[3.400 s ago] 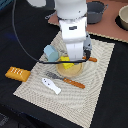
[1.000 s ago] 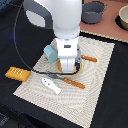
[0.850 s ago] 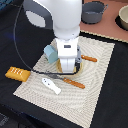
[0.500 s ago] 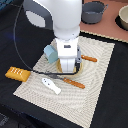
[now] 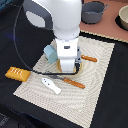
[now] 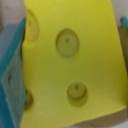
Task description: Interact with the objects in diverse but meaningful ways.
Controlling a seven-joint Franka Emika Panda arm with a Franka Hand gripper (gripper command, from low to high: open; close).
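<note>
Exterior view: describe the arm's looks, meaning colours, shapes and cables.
The arm is glossy white with bulky rounded joints and a grey end cap. A boxy white wrist block hangs below. A thin black cable loops down its side.

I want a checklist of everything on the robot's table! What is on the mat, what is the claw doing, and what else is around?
Surface: striped placemat on a black table.
Job's things: yellow holed cheese wedge fills the wrist view; bread loaf off the mat, at the exterior view's left; pale blue block beside the arm; white fish-shaped piece on the mat.
Clutter: two orange-handled utensils on the mat.
Gripper: low over the mat; jaws closed on the cheese wedge.
Cables: black cable looping from the arm.
Surroundings: grey pot, a bowl.
</note>
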